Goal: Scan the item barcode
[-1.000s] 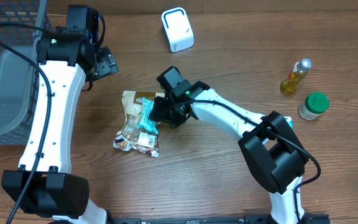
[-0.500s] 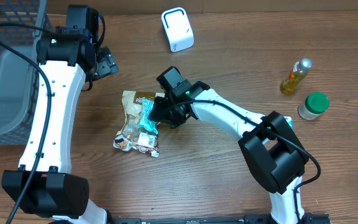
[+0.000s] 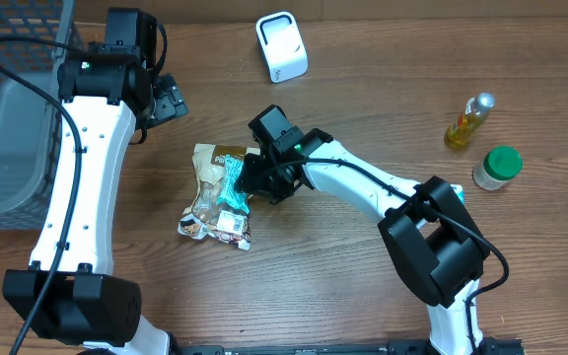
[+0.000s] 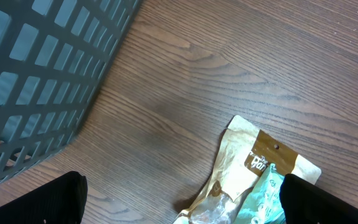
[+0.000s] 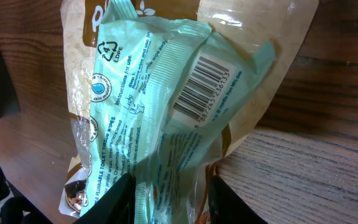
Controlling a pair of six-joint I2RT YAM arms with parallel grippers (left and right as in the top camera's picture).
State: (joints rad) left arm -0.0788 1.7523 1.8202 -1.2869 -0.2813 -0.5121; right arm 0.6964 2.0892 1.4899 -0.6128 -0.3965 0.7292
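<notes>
A mint-green wipes pack (image 5: 154,106) lies over a brown snack bag (image 3: 205,202) near the table's middle. Its barcode (image 5: 202,83) faces up in the right wrist view. My right gripper (image 5: 173,202) is part open at the pack's near end, with one black finger (image 5: 120,199) on each side. In the overhead view that gripper (image 3: 252,184) sits at the right edge of the pack (image 3: 233,182). The white scanner (image 3: 281,46) stands at the back. My left gripper (image 3: 169,100) hangs open up and to the left of the bag, with nothing between its fingers (image 4: 36,202).
A grey mesh basket (image 3: 8,118) fills the far left, and its wall (image 4: 36,74) shows in the left wrist view. An oil bottle (image 3: 468,120) and a green-lidded jar (image 3: 497,168) stand at the right.
</notes>
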